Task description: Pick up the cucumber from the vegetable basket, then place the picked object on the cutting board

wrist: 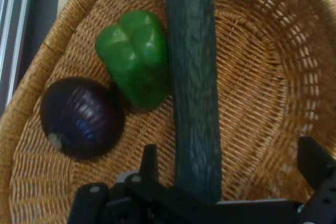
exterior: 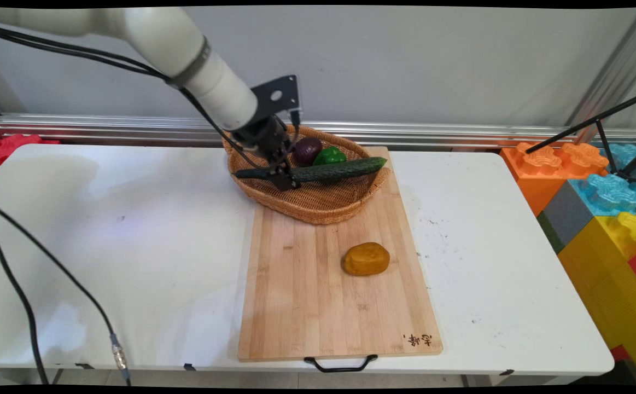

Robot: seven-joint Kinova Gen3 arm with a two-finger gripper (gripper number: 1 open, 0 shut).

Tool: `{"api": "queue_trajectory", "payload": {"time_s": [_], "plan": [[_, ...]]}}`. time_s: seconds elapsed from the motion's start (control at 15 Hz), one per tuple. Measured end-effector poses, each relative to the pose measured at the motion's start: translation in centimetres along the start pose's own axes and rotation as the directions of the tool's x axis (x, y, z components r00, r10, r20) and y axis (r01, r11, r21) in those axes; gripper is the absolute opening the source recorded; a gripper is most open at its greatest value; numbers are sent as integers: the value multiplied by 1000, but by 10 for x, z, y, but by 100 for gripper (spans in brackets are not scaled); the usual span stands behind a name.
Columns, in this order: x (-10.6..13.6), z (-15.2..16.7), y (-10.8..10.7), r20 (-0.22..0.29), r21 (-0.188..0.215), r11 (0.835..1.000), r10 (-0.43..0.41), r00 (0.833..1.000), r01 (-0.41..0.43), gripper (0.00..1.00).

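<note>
My gripper (exterior: 284, 178) (wrist: 231, 166) is above a wicker basket (exterior: 318, 210) (wrist: 273, 77), open. Its fingers stand on either side of the near end of a long dark-green cucumber (exterior: 326, 171) (wrist: 194, 87). In the hand view the left finger (wrist: 149, 161) is close beside the cucumber and the right finger (wrist: 315, 161) stands well off it. The cucumber lies across the basket with its far tip over the rim. Beside it in the basket lie a green bell pepper (exterior: 328, 156) (wrist: 137, 56) and a purple onion (exterior: 307, 150) (wrist: 81, 116).
The basket sits on the far end of a wooden cutting board (exterior: 307, 306), where an orange-brown lump (exterior: 366, 259) also lies. Big coloured toy blocks (exterior: 596, 191) and a black tripod leg (exterior: 585, 125) stand at the right. Black cables (exterior: 22, 295) hang at the left.
</note>
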Motion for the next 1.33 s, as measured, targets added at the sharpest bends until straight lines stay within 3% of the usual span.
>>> {"api": "queue_trajectory", "payload": {"time_s": [0.67,0.73,1.33], "plan": [[14,54,-2,22,30,996,82,996,-82,100],[15,56,-2,23,30,996,87,996,-87,0],[25,55,1,26,41,993,111,993,-112,0]]}}
